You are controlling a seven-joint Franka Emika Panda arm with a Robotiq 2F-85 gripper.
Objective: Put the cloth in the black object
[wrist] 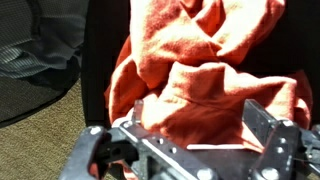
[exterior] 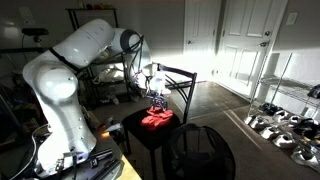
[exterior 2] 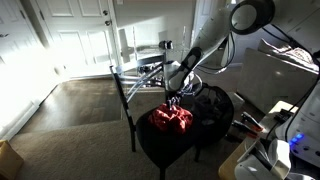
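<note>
Spread wide, the gripper's (wrist: 198,118) dull metal jaws straddle a soft, rumpled fold of the red-orange cloth (wrist: 200,50) and clamp nothing. The fleecy cloth lies heaped on the seat of a black chair (exterior: 131,121), just beside the rounded black object (exterior 2: 212,108).

cloth (wrist: 200,70): 1 | black object (exterior: 200,152): 1 | chair (exterior 2: 158,150): 1 | robot arm (exterior: 70,70): 1

The bulky white robot arm of glossy rounded shells (exterior: 62,75) has dark seams at its joints and a dark round cap on one joint in an exterior view. A thin dark cable (exterior: 142,50) loops near its wrist. The black and grey metal gripper (wrist: 200,125) shows dark angular fingers (wrist: 262,122) and round fasteners.
</note>
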